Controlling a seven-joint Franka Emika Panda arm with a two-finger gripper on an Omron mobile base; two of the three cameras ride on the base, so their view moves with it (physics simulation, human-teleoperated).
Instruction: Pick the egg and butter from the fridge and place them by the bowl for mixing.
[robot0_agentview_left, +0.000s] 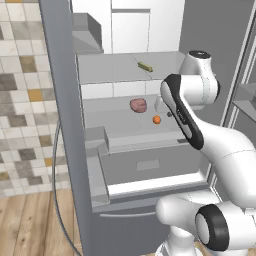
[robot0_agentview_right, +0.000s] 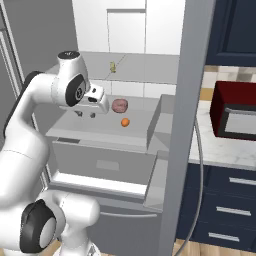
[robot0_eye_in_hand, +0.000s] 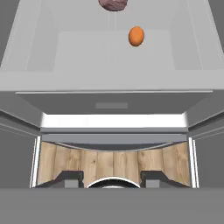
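Above mid shelf: tool (robot0_agentview_right: 86, 115) empty, jaws part spread | egg (robot0_agentview_left: 156, 120) beside meat lump (robot0_agentview_left: 138, 105) | butter (robot0_agentview_left: 145, 66) upper shelf

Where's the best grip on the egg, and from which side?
Grip the egg across its middle, coming from above and the open fridge front. It is small and rounded, with no edge or handle, so pads either side of its widest part suit best. It sits alone on the shelf, apart from the pink lump behind it, so that lump should not block the tool.

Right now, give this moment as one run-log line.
gripper: empty, above shelf | small orange-brown egg: on fridge shelf, unpicked | olive-yellow butter stick: upper shelf
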